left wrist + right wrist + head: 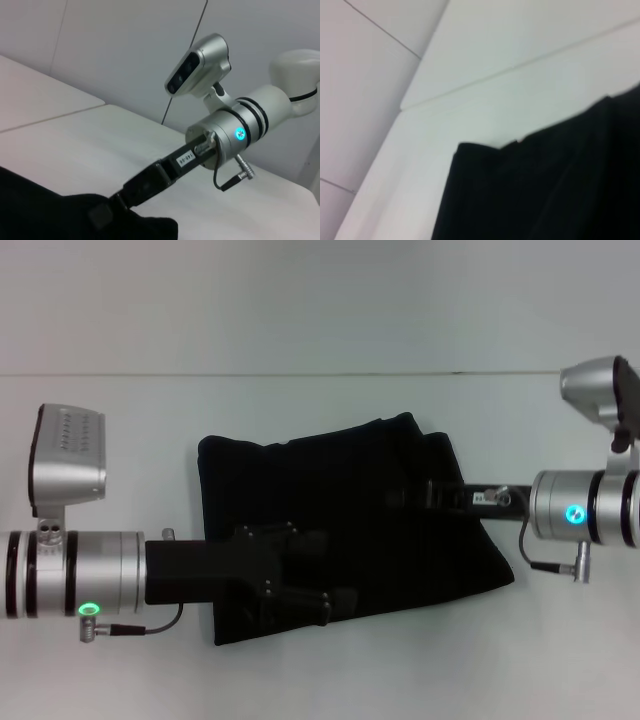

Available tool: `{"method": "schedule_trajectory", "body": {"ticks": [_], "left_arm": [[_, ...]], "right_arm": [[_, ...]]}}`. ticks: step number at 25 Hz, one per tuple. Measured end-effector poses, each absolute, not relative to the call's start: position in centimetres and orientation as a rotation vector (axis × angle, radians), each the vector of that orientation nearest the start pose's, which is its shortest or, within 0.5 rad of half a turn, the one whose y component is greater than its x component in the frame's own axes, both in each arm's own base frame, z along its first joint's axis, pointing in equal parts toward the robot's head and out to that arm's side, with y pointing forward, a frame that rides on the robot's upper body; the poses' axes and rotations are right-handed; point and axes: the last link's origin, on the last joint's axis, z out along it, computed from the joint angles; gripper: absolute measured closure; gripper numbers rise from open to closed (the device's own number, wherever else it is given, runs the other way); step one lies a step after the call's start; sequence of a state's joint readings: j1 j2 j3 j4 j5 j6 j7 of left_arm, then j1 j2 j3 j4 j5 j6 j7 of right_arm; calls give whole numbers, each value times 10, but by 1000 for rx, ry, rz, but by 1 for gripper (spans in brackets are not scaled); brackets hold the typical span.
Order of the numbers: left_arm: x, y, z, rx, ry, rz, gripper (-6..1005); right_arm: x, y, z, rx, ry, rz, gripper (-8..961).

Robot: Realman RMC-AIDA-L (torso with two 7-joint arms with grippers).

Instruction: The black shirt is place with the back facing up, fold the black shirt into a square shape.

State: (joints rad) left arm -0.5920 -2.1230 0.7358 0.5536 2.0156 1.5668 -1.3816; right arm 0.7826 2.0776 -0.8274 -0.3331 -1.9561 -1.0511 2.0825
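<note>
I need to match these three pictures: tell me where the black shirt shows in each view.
Head view: black shirt lies mid-table, between both arms.
Left wrist view: black shirt fills the lower corner, beneath the right gripper.
Right wrist view: black shirt covers the lower part.
Shared landmark: the white table.

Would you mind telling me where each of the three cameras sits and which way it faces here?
Head view: from the robot's head, down on the white table; shows the black shirt, left gripper and right gripper over it.
Left wrist view: on the left arm, facing across the table at the right arm and its gripper at the shirt.
Right wrist view: on the right arm, facing the shirt's edge; no robot parts.
All views share the shirt.
</note>
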Motion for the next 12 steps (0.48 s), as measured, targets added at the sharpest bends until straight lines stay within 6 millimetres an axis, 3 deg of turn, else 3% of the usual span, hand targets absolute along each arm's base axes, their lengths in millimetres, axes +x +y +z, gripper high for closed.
{"method": "schedule_trajectory", "body": {"ticks": [12], "left_arm": [[-233,324,-35,-2839,-745,-831,98]], "right_arm": [[215,413,-36,-2400,1474,637,878]]}}
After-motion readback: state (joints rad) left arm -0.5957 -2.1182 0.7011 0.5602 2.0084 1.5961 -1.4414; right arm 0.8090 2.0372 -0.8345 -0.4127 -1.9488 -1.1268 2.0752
